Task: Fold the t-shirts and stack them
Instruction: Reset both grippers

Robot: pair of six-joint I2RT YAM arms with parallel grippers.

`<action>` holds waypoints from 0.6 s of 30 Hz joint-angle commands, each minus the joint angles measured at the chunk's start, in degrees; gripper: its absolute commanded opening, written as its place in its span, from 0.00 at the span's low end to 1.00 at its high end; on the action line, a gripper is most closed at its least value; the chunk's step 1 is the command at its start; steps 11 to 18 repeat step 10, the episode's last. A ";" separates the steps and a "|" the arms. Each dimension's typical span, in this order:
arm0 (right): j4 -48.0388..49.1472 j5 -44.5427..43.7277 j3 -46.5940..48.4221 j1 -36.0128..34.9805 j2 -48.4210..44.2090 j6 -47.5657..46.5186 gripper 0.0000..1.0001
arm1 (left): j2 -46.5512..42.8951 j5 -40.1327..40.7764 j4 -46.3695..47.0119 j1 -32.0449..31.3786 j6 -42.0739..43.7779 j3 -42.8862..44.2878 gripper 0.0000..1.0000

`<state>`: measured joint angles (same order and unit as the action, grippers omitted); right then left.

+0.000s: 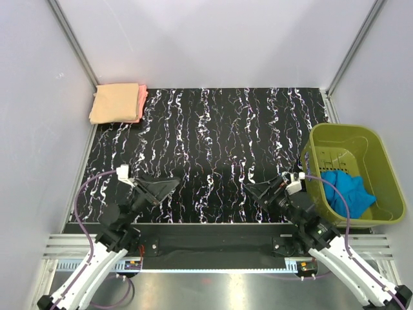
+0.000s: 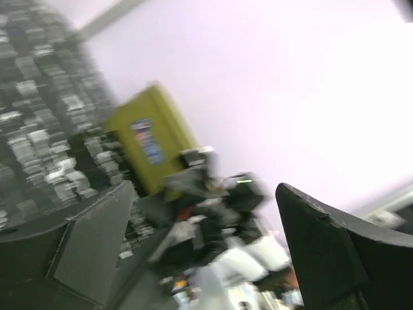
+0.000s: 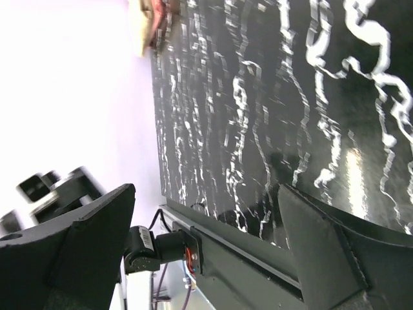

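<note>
The tan-beige t-shirt [image 1: 115,102] is found folded and laid on top of the salmon-pink t-shirt [image 1: 142,103], of which only a strip along the right side is exposed. The stack sits at the far left corner of the surface [image 1: 226,142]. The left hand [image 1: 166,189] and the right hand [image 1: 255,194] are held near the near edge, well apart from the stack, each spread with nothing between the fingers (borne out in both wrist views, the left one blurred). Folding and stacking of these two shirts is judged complete. A blue cloth [image 1: 345,190] is noted lying crumpled in the olive-green basket [image 1: 381,139] at the right edge; whether it is a further shirt cannot be told. If so, the next move is judged to call for the right hand to be lowered into the basket and the cloth drawn out and flattened; otherwise nothing is left to be done.
</note>
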<state>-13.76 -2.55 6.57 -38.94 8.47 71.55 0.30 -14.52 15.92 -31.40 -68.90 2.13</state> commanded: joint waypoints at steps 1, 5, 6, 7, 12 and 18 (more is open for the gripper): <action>3.74 -0.61 -2.17 -0.17 -0.72 6.40 1.00 | 1.16 -2.44 22.16 -0.07 -10.95 -12.81 0.99; -4.76 -2.11 -3.93 -0.35 -7.25 12.54 0.99 | 2.79 -3.58 27.23 -0.07 -11.51 -13.29 0.99; -4.61 -1.68 -3.67 -0.26 -4.98 13.69 1.00 | 2.35 -3.67 26.80 -0.15 -11.78 -13.38 0.99; -3.74 0.07 -3.75 -0.35 -4.52 12.83 1.00 | 1.73 -3.50 26.79 -0.16 -12.82 -13.38 0.99; -0.06 1.57 -3.49 -0.44 -8.02 8.72 1.00 | -2.03 -2.35 28.63 -0.16 -17.21 -13.47 0.99; -0.06 1.57 -3.49 -0.44 -8.02 8.72 1.00 | -2.03 -2.35 28.63 -0.16 -17.21 -13.47 0.99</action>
